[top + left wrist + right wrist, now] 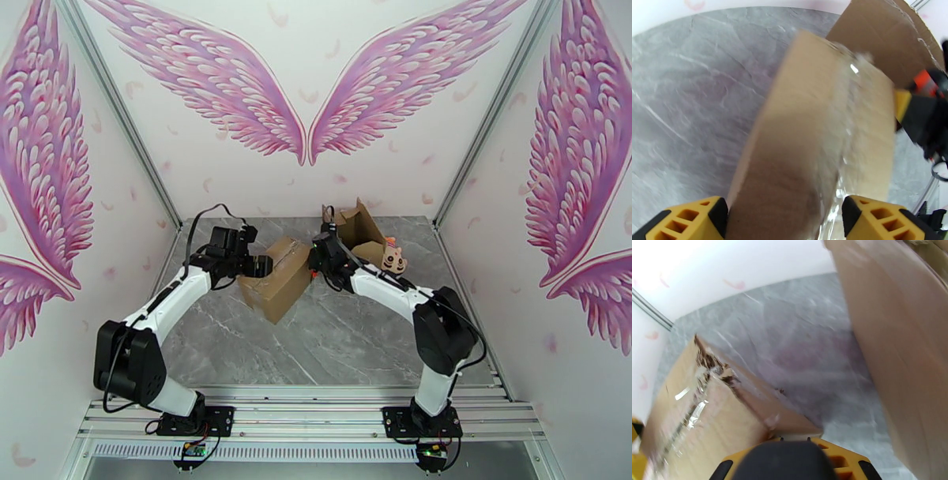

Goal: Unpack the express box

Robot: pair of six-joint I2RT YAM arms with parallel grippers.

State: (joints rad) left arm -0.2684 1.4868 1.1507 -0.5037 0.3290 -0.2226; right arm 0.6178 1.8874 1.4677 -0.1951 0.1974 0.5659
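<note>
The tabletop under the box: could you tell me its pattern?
Grey marble-look tabletop with pale veins; clearest in the top external view.

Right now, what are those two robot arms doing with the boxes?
They're working on a taped-up box in the middle of the table. The left gripper looks clamped across it, and the box is tilted. The right gripper is at its other end, by a torn corner; whether it's holding on is unclear. Behind them is an open box with a small toy beside it.
</note>
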